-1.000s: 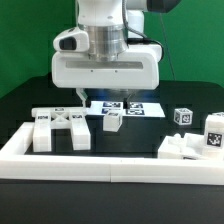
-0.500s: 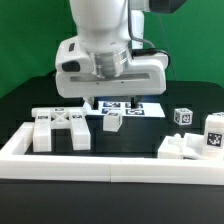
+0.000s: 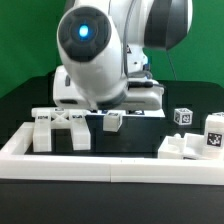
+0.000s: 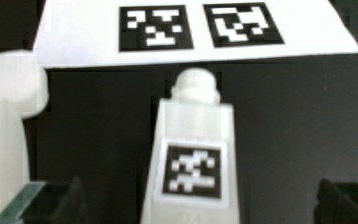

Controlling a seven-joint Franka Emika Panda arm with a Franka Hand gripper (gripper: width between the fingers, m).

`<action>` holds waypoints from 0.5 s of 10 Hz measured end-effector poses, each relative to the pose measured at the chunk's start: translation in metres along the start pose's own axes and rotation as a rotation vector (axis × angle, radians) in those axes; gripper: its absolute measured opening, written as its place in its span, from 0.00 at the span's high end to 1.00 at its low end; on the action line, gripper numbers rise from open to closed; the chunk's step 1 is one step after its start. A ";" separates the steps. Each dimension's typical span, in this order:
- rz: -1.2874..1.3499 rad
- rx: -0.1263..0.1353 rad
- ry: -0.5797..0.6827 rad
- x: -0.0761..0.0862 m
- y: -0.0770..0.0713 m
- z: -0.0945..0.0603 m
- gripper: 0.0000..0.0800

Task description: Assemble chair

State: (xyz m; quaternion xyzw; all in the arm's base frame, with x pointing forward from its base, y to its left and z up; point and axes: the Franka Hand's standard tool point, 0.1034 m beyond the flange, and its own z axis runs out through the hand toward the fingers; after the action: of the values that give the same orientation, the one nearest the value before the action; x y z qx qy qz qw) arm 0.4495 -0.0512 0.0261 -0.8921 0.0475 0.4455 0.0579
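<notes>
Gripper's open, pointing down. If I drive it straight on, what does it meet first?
Most likely the tagged white chair piece with the round peg: the wrist view shows it centred between the open gripper's fingertips. How far below it lies is unclear.

The exterior view faces the arm [image 3: 95,55] from low in front; the wrist view looks closely down on the leg [image 4: 197,145], which both share.

No readable writing, only coded tags [image 4: 158,27] on the marker board [image 4: 78,38] and chair blocks [image 4: 197,140].
</notes>
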 end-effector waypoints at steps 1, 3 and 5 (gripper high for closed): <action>0.000 0.000 -0.002 -0.001 0.000 0.001 0.19; -0.001 -0.001 -0.004 0.000 0.000 0.003 0.19; -0.002 -0.004 0.004 0.005 -0.001 0.007 0.19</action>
State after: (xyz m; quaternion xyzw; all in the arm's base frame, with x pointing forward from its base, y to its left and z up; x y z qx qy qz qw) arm 0.4476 -0.0494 0.0179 -0.8932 0.0456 0.4437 0.0564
